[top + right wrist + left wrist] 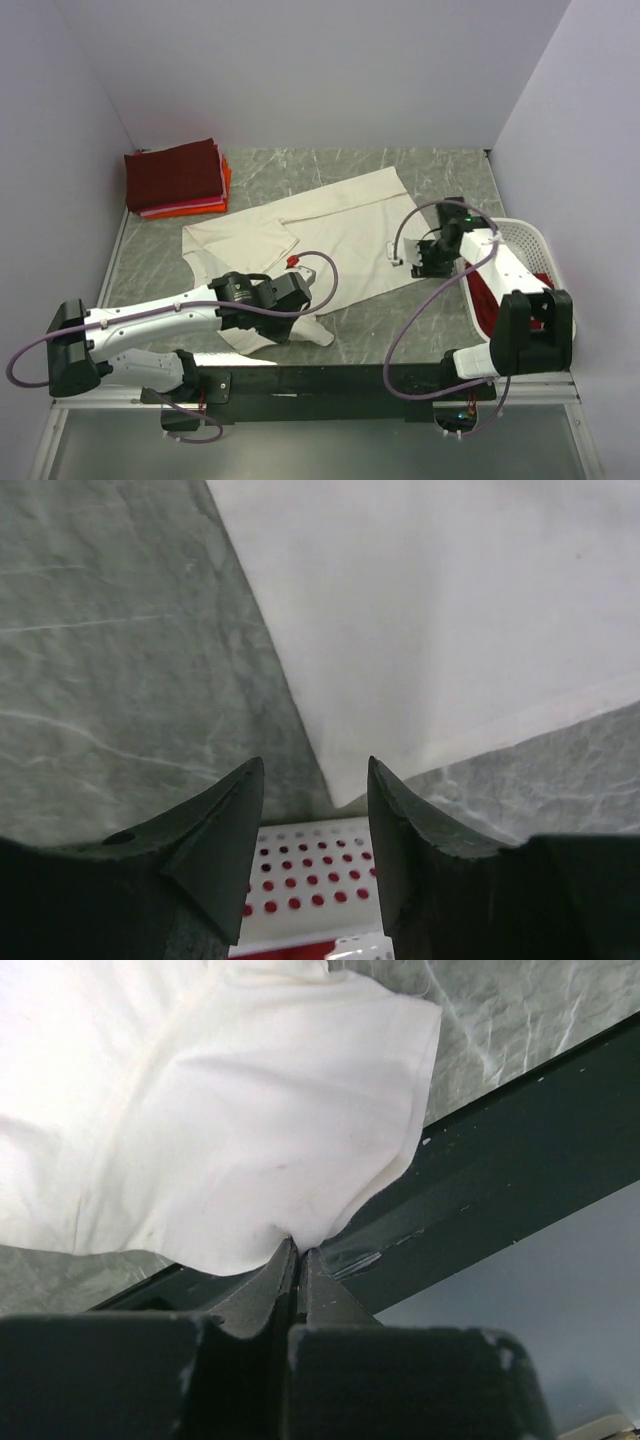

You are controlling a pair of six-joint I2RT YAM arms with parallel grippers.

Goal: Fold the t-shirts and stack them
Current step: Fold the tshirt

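The large cream-white cloth t-shirt [335,230] is spread, rumpled, across the middle of the grey-green marbled tabletop [440,170]. A bunched edge near the front is pinched between the fully closed jaws of the left gripper [296,1258]. The right gripper [313,772] is parted wide with nothing in it, a hem corner lying between its tips.

The pinch may be lost if the cloth is pulled (only a small pucker is caught), and the hem corner may be missed, so that a crooked fold is made.

The folded stack of maroon, red and orange-pink shirts [178,180] is set at the far left corner, and the white plastic lattice basket [525,240] at the right edge. The surface is judged smooth. Plain pale walls [300,70] are seen on three sides.
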